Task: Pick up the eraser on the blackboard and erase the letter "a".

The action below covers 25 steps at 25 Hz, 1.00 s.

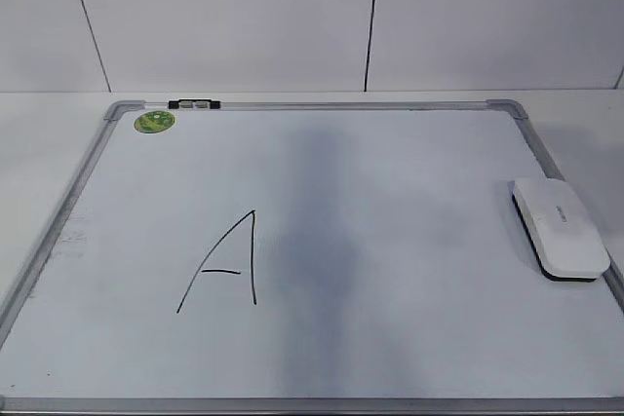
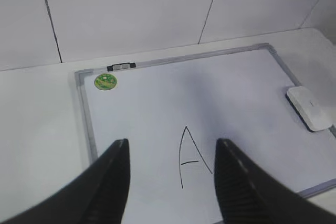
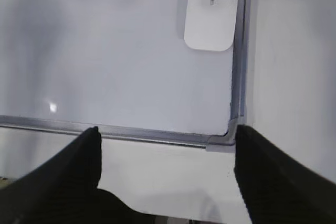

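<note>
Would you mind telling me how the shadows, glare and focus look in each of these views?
Exterior view: a broad dark shadow band runs down the middle of the whiteboard, just right of the drawn letter; the eraser is sharp. Left wrist view: soft, with paler shadow streaks; the left gripper is blurred. Right wrist view: a small glare spot near the bottom frame; the right gripper is out of focus.

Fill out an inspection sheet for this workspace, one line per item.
Surface: white table, bare around the board.
Job's things: whiteboard lies flat; eraser rests on its right edge; a large capital letter A is drawn left of centre; no small "a" seen.
Clutter: green sticker, black-and-white clip on the top frame.
Hands: left hand open, empty; right hand open, empty.
Cables: nothing seen.
Surroundings: white panelled wall.
</note>
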Each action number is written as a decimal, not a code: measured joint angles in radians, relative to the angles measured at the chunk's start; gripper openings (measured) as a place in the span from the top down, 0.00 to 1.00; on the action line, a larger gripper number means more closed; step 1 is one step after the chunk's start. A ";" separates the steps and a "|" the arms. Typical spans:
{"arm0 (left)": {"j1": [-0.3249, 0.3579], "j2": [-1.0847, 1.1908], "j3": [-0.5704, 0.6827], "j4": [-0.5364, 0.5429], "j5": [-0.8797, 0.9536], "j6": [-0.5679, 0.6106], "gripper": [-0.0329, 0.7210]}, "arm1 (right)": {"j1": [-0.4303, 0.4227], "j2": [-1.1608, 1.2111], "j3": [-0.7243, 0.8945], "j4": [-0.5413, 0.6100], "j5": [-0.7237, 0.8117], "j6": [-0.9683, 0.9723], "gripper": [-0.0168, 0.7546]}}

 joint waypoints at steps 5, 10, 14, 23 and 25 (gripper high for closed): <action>-0.032 -0.141 0.138 0.006 0.004 -0.004 0.44 | 0.018 -0.134 0.081 0.005 0.002 0.019 0.21; -0.032 -0.291 0.324 0.011 0.008 -0.004 0.44 | 0.038 -0.265 0.133 0.028 0.006 0.024 0.21; -0.034 -0.392 0.450 0.015 0.010 -0.004 0.44 | 0.052 -0.329 0.160 0.032 0.006 0.025 0.21; -0.071 -0.572 0.602 0.095 0.011 0.000 0.44 | 0.054 -0.557 0.289 0.043 0.012 0.027 0.21; -0.072 -0.604 0.630 0.102 0.011 0.000 0.44 | 0.054 -0.612 0.323 0.035 0.014 0.027 0.21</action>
